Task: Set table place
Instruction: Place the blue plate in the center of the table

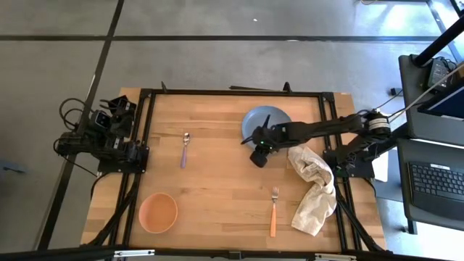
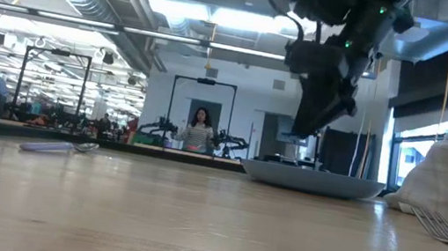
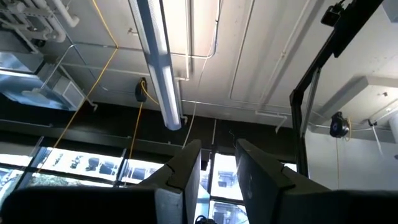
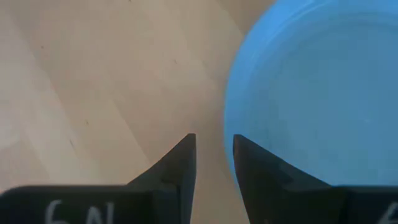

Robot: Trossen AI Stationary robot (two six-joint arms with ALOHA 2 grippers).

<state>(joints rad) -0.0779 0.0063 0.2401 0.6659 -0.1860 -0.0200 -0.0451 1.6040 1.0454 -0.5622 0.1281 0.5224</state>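
Right gripper (image 1: 259,154), fingers nearly together and holding nothing, hovers by the near-left rim of the blue plate (image 1: 255,118) at the table's (image 1: 217,188) far right. Plate looks stiff, smooth, prob. slippery; best pinched at rim. Cloth (image 1: 313,188) lies just beside. Spoon (image 1: 184,149), fork (image 1: 273,210), bowl (image 1: 158,212) well apart. Left gripper (image 3: 216,180) parked off-table, slightly apart.

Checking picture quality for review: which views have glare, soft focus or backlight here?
Low view: bright windows and ceiling lights backlight the right gripper into a silhouette; near table soft. Right wrist view: plate evenly lit, slightly soft. Left wrist view: ceiling light glares. High view: even, no harsh shadows.
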